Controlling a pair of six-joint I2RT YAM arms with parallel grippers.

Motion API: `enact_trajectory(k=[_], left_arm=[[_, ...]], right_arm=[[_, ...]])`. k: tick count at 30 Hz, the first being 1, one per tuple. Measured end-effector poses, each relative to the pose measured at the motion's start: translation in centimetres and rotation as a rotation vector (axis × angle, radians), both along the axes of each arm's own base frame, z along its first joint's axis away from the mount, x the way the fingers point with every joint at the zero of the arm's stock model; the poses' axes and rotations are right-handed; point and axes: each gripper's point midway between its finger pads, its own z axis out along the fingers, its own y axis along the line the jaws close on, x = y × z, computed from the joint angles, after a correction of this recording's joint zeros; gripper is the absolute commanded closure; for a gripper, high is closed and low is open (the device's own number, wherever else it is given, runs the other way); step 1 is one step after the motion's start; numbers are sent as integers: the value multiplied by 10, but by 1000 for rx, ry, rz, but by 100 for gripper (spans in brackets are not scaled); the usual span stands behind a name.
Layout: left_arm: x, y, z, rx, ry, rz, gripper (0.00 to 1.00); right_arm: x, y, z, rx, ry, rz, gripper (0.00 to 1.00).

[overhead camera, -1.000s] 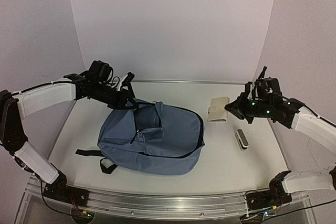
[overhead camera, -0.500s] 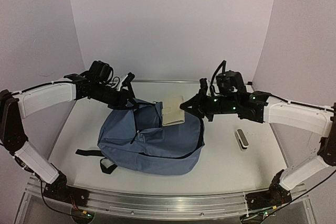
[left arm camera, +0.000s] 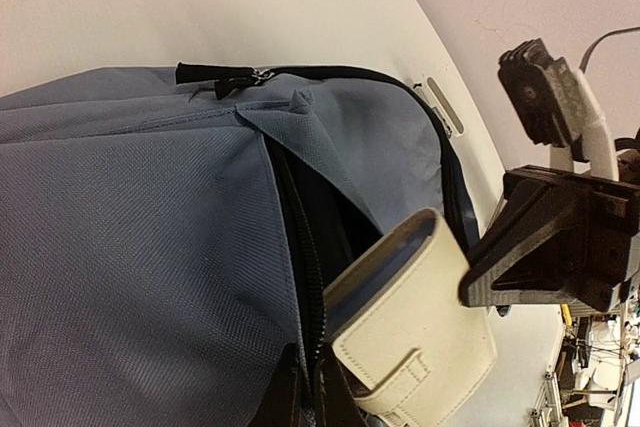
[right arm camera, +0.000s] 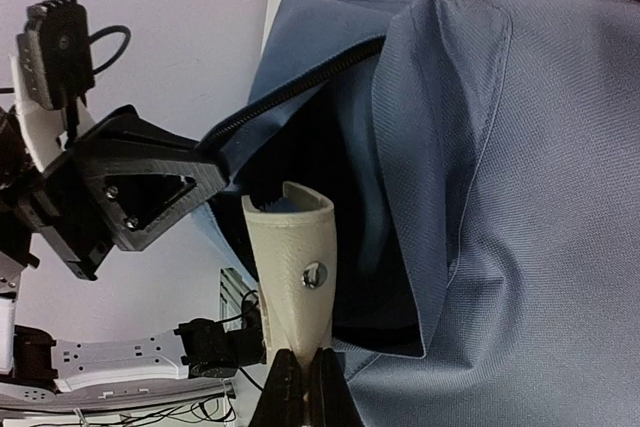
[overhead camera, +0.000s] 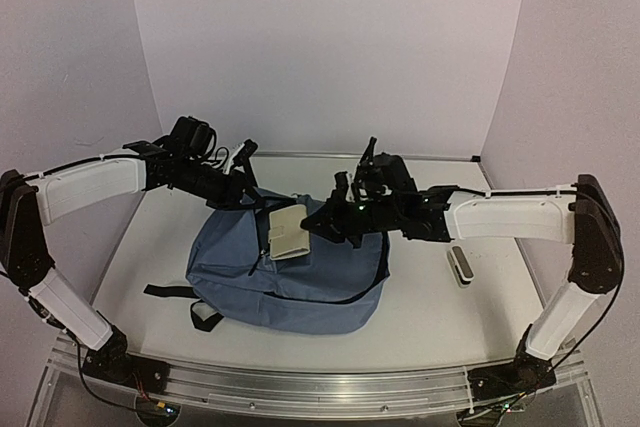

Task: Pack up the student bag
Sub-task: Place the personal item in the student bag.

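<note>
Top view: shows the student bag (overhead camera: 300, 282) lying mid-table. Pinches its rim at 11 o'clock with the left gripper (overhead camera: 246, 194), to prop the mouth agape. Hangs a cream case (overhead camera: 288, 232) over that mouth from the right gripper (overhead camera: 316, 229), jaws pressed on its end.

Left wrist: catches the case at 5 o'clock, nosing toward the dark opening; seemingly buries own jaws in fabric.

Right wrist: clamps the case at 6 o'clock, aimed inward.

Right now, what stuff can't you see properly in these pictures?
- Inside the student bag: left and right wrist views, too dark past the zip.
- The left jaws' grip on the bag: left wrist view, mostly cut off by the bottom edge.
- Small grey thing: top view, too small to name.
- The cream case, its held end: right wrist view, pinched between the right jaws.
</note>
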Motion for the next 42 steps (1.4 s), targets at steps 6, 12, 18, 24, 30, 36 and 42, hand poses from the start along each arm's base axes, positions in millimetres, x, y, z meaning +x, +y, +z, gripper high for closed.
enact_trajectory(k=[6,12,18,24,30,36,42], left_arm=[[-2,-1,1,-10,6,-12,100],[-4,-3,3,-21,8,-23,100],[-5,-4,5,-33,11,-33,100],[-6,-6,7,-56,16,-42,100],[-7,-9,5,-80,39,-47,100],[-7,-13,1,-95,63,-52,100],[-8,-14,1,-98,62,-56,100]], right_arm=[[7,0,-20,-24,52,-62,100],[17,-2,-29,-28,89,-149,100],[33,-1,-28,-16,100,-244,100],[41,13,-30,-6,95,-308,100],[46,42,-37,5,82,-338,100],[48,67,-55,-4,82,-339,80],[51,72,-57,-6,55,-340,50]])
